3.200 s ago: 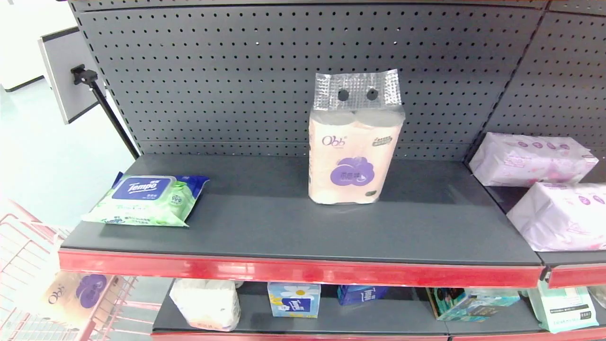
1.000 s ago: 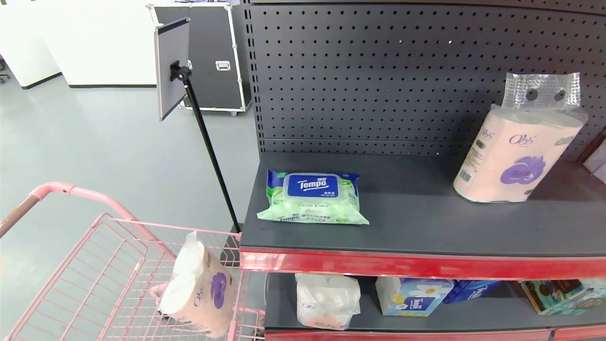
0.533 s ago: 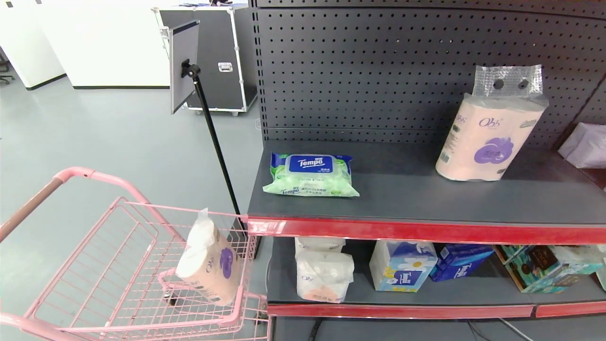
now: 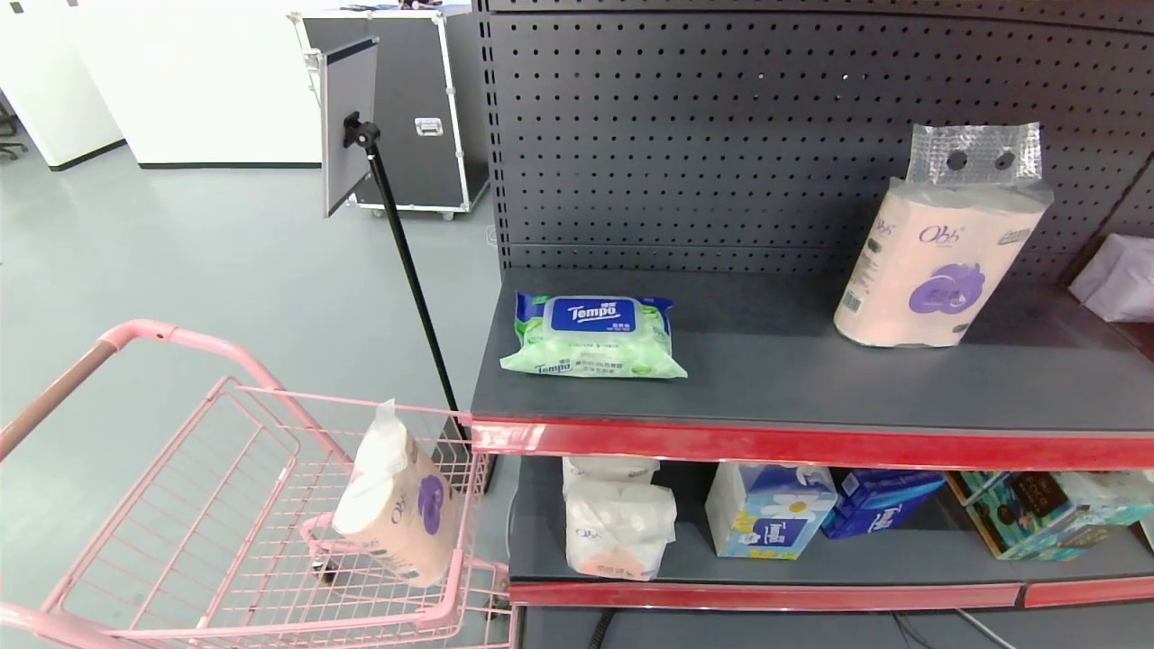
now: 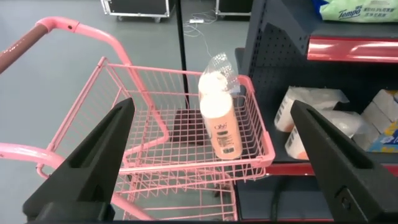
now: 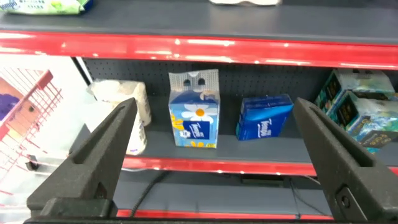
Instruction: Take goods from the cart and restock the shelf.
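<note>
The left fingers [image 5: 93, 162] and right fingers [image 6: 87, 162] spread wide and empty, while the pink cart [image 4: 153, 332] holds one toilet-roll pack [image 4: 397, 514] leaning against its end wall.

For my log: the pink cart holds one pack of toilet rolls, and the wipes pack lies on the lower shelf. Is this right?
Not quite: the wipes pack lies on the upper shelf, as the head view shows. The pink cart does hold one pack of toilet rolls.
</note>
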Robot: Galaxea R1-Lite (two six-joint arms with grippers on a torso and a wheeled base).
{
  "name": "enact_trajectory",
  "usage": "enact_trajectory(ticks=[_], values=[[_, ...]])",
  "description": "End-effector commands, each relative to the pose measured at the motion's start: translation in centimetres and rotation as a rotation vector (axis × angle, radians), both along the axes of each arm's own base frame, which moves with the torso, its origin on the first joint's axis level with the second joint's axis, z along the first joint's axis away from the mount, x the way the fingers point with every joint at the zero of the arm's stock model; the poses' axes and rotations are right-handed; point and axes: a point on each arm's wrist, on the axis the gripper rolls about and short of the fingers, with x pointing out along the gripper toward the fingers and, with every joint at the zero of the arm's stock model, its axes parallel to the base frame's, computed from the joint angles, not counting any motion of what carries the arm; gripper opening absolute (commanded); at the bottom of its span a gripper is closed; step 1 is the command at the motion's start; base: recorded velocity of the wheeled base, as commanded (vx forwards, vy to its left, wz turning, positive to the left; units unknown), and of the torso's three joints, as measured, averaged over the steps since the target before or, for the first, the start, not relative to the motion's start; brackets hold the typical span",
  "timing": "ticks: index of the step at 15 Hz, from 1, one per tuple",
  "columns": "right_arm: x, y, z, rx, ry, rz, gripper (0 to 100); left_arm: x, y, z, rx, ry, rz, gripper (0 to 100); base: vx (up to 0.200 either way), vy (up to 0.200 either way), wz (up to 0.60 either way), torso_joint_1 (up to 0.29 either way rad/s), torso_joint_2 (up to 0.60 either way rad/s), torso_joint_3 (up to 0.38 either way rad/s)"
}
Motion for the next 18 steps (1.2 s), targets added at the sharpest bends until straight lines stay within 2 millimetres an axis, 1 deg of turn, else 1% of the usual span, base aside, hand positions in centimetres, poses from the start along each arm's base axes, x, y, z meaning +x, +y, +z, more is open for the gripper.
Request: enact_trajectory(ticks=[1,6,13,18], values=[[0.0,0.0,-0.01,0.001,0.001,0.0,100,0.0,0.0,0.02,0.0,0.0,-0.002,100,0.0,0.2,0.0,0.002,0.0,0.012],[0.0,0.0,-0.01,0.0,0.001,0.0,100,0.01,0.0,-0.02,0.0,0.001,-0.002,100,0.0,0.2,0.0,0.01,0.0,0.004],[0.0,0.0,-0.01,0.001,0.001,0.0,100,0.01,0.0,-0.02,0.0,0.001,-0.002,100,0.0,0.0,0.0,-0.011,0.02,0.016],[0.0,0.0,-0.01,0.001,0.001,0.0,100,0.0,0.0,0.02,-0.002,0.0,-0.002,100,0.0,0.0,0.0,-0.136,0.35,0.202]])
